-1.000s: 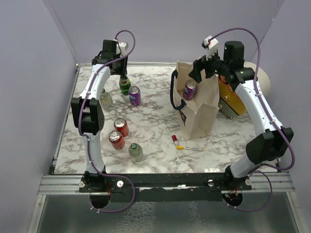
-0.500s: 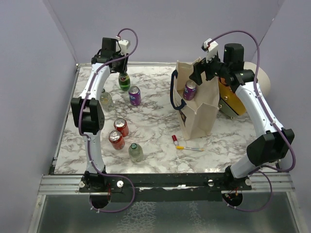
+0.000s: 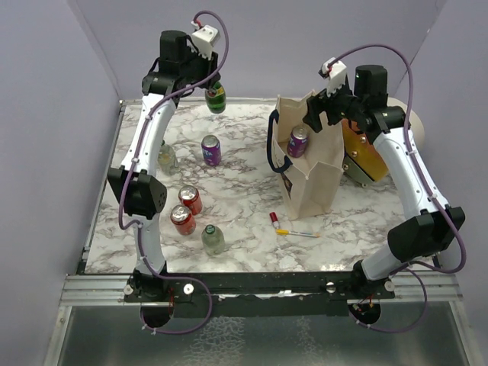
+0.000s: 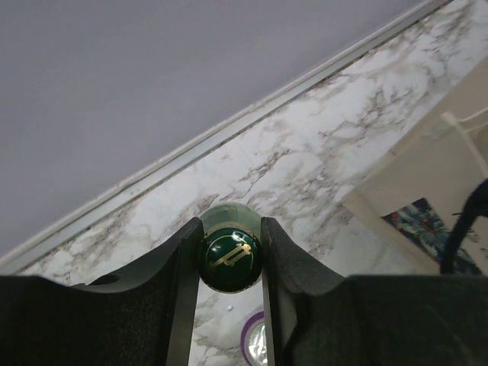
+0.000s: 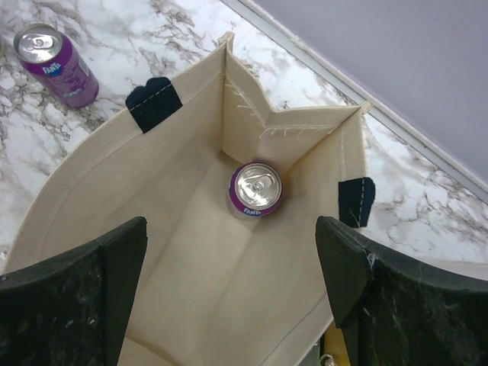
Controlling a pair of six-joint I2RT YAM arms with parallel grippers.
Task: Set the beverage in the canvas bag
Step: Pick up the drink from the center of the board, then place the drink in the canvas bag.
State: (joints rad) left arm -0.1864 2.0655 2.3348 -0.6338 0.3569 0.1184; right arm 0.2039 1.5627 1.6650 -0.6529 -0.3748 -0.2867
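Green bottle (image 3: 216, 97) higher now, in left fingers (image 4: 177, 301), arm upstretched; right fingers (image 5: 80, 301) wide above canvas bag (image 3: 313, 181).

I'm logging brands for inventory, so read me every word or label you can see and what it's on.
"FANTA": on the purple can standing on the table.
The second can inside the canvas bag: rim print too small to read.
Cap of the green bottle: gold mark, not legible.

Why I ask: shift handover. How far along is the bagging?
Done: one purple can stands inside the canvas bag. In hand: the left claw grips a green bottle, in the air. Left: another purple can, two red cans and two clear bottles on the table.
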